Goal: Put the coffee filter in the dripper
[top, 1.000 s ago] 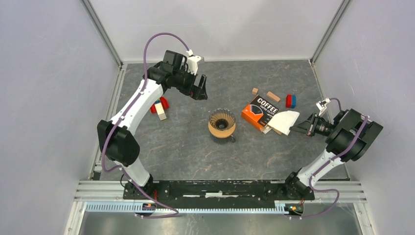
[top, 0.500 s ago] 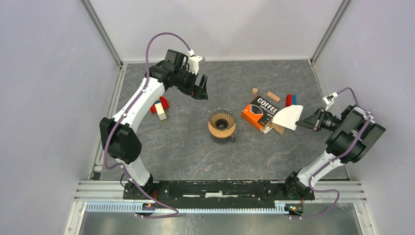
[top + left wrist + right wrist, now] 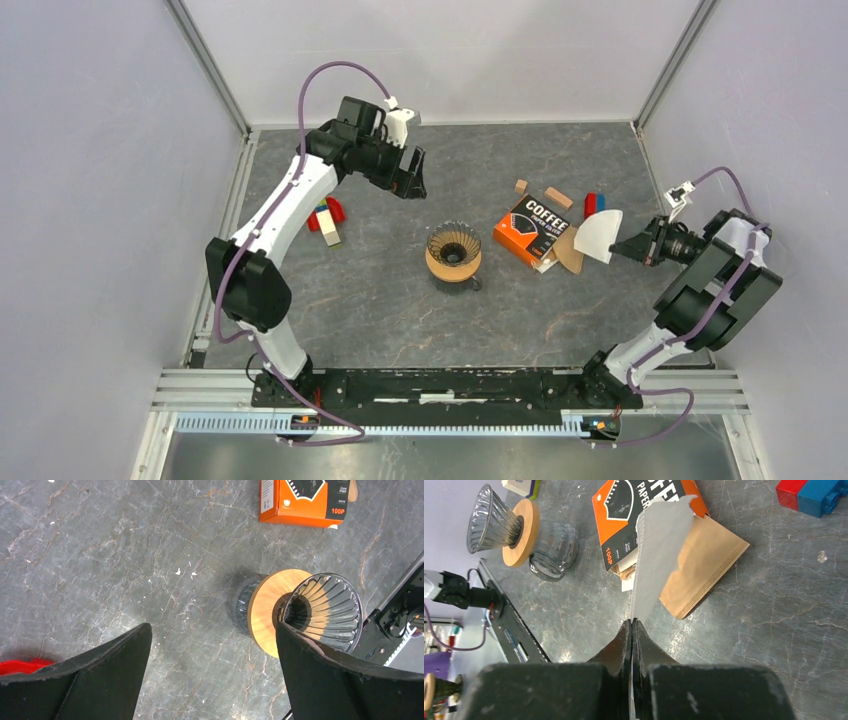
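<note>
The dripper [image 3: 453, 243], a dark ribbed see-through cone, sits in a tan wooden disc [image 3: 440, 266] on a dark glass cup at the table's middle. It also shows in the left wrist view [image 3: 327, 611] and the right wrist view [image 3: 489, 517]. My right gripper [image 3: 618, 247] is shut on the white coffee filter [image 3: 598, 232], held flat and on edge above the table at the right; it shows in the right wrist view [image 3: 659, 550]. My left gripper [image 3: 408, 182] is open and empty, up and left of the dripper.
An orange box printed "COFFEE" [image 3: 531, 228] lies right of the dripper with a brown paper filter [image 3: 570, 256] at its open end. Red and blue bricks [image 3: 593, 205] and wooden blocks [image 3: 558, 197] lie behind it. More blocks [image 3: 326, 220] lie at the left.
My right gripper has lifted the white filter up and back to the right, away from the box, turning it more on edge. The left gripper has barely moved.
</note>
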`<action>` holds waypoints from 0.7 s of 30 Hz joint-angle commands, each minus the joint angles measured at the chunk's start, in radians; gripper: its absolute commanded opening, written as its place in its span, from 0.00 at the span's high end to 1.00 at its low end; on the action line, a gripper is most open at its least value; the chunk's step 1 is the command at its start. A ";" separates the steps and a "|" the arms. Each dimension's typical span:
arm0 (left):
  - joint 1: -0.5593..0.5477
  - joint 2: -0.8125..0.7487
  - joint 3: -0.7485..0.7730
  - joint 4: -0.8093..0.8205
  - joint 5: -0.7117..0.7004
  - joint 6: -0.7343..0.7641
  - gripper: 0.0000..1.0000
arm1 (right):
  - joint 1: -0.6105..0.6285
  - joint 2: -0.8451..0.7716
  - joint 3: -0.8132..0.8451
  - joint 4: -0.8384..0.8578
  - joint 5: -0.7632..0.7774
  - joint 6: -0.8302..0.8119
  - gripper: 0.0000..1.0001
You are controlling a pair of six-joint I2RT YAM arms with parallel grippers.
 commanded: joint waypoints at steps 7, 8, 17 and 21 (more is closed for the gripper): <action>-0.009 0.028 0.097 0.009 0.044 0.055 0.02 | 0.054 -0.138 0.013 -0.015 0.020 -0.059 1.00; -0.011 0.032 0.109 0.009 0.051 0.058 0.02 | 0.074 -0.151 0.021 -0.016 0.017 -0.059 1.00; -0.043 0.045 0.210 0.046 0.189 0.174 0.04 | 0.277 -0.210 0.164 -0.015 -0.025 -0.065 1.00; -0.083 0.038 0.227 0.088 0.263 0.220 0.03 | 0.397 -0.201 0.270 -0.014 -0.058 -0.053 1.00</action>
